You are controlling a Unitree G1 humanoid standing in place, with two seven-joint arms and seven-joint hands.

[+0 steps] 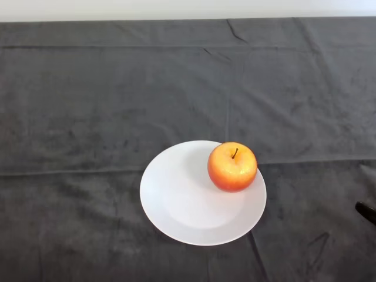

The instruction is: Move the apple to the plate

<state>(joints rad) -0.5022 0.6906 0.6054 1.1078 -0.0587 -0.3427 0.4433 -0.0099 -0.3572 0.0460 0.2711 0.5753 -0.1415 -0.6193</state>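
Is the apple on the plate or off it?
On it. The apple sits upright, stem up, on the white plate, toward its far right rim, not on the dark cloth.

Bright even light, soft shadow beside apple (232, 167)

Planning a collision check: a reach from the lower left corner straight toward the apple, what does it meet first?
Probably the plate, at its lower-left rim, after the cloth; the apple sits farther in.
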